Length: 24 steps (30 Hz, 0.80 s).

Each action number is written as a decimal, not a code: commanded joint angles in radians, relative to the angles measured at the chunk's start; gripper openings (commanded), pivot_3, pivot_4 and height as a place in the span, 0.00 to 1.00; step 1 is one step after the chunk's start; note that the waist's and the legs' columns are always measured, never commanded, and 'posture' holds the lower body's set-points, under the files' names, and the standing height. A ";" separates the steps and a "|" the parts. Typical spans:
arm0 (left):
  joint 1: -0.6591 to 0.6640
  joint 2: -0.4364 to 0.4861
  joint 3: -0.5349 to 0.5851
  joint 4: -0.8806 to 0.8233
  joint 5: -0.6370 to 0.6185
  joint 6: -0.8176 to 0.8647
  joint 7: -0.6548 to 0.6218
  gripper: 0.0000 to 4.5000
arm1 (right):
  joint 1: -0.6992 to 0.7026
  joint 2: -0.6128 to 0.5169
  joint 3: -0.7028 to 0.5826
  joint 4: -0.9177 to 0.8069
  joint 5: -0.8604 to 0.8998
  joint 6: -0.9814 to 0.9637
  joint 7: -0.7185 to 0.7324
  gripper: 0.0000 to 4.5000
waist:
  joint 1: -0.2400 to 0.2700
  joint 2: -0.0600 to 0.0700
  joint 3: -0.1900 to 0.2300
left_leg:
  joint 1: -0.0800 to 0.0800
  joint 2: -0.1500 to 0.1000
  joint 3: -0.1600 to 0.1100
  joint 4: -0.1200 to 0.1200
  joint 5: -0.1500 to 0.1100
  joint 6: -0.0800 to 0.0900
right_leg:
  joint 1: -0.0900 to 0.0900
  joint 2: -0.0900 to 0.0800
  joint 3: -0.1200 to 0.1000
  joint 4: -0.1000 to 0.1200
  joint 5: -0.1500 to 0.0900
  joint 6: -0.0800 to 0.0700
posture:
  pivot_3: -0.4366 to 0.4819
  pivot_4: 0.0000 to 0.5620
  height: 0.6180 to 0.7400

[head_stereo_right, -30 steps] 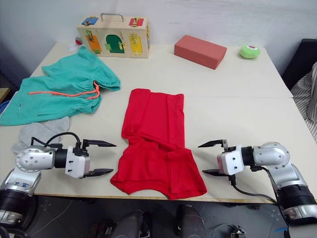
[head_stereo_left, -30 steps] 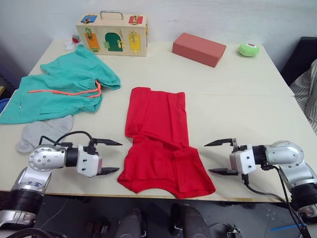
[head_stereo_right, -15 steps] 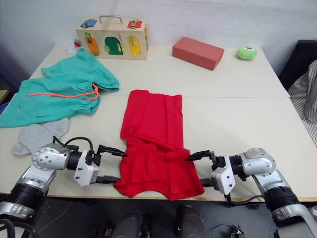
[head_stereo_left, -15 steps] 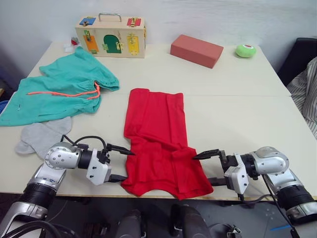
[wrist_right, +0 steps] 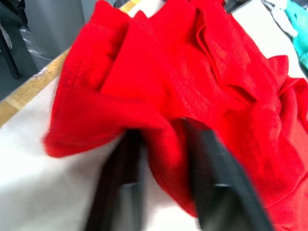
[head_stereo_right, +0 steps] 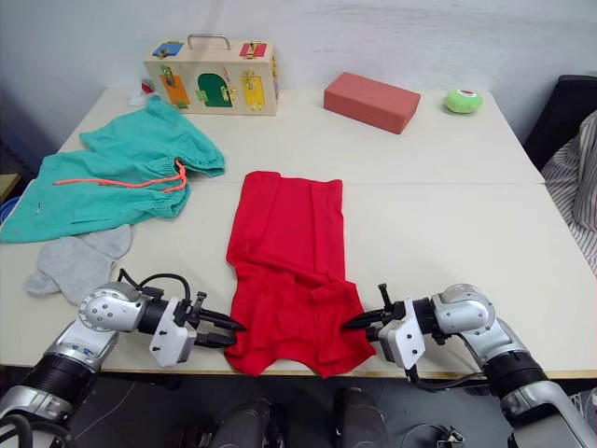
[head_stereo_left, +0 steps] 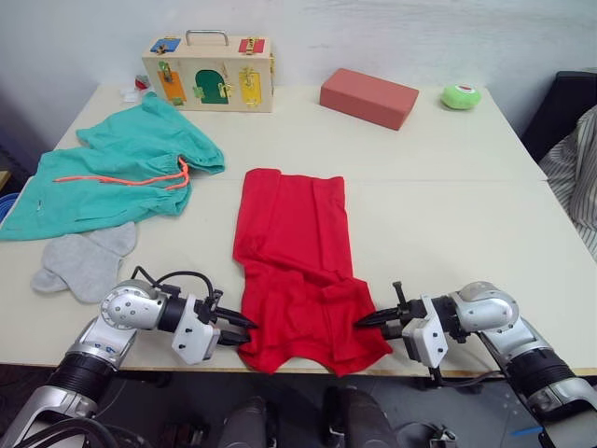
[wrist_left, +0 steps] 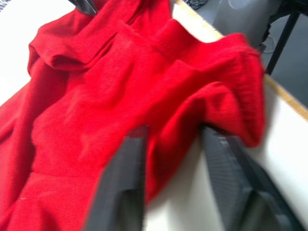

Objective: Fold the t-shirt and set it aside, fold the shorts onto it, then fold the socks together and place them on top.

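Observation:
The red t-shirt [head_stereo_left: 297,252] lies lengthwise at the table's middle, its near end bunched at the front edge. My left gripper [head_stereo_left: 244,329] is closing on the shirt's near left corner. In the left wrist view, red cloth sits between its fingers [wrist_left: 225,175]. My right gripper [head_stereo_left: 360,322] is closing on the near right corner, and cloth bulges between its fingers [wrist_right: 208,178] in the right wrist view. The teal shorts [head_stereo_left: 112,168] with an orange cord lie spread at the far left. The grey socks [head_stereo_left: 84,263] rest just in front of them.
A wooden latch box [head_stereo_left: 210,70] stands at the back left. A red-brown block [head_stereo_left: 368,96] and a green ball [head_stereo_left: 461,95] sit along the back. A person's striped sleeve [head_stereo_left: 585,177] is at the right edge. The table's front edge [head_stereo_left: 308,371] runs just below both grippers.
Both grippers moved inward from beside the shirt to its near corners, and their wide-open jaws began closing onto the red cloth. The near hem has bunched slightly.

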 commanded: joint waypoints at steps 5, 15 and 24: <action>0.060 0.010 -0.051 -0.027 0.037 0.087 -0.009 0.01 | 0.039 -0.044 -0.022 -0.092 0.048 0.074 -0.020 0.00 | 0.015 0.002 -0.001 | 0.000 -0.001 -0.001 0.001 -0.001 0.001 | 0.000 -0.001 0.000 0.001 0.000 0.000 | 0.48 0.27 1.00; 0.288 0.158 0.090 -0.378 -0.231 0.385 -0.003 0.01 | 0.229 -0.207 -0.071 -0.423 0.287 0.409 0.052 0.00 | -0.011 0.002 0.002 | -0.002 0.003 -0.001 -0.001 -0.003 -0.001 | -0.002 0.002 -0.001 0.000 -0.003 -0.001 | 0.48 0.27 1.00; 0.508 0.267 0.245 -0.552 -0.327 0.567 -0.005 0.01 | 0.341 -0.307 -0.165 -0.642 0.442 0.700 0.096 0.00 | -0.007 0.001 0.003 | -0.002 0.004 -0.002 -0.002 -0.008 0.003 | -0.002 0.002 -0.001 -0.002 -0.003 -0.002 | 0.48 0.27 1.00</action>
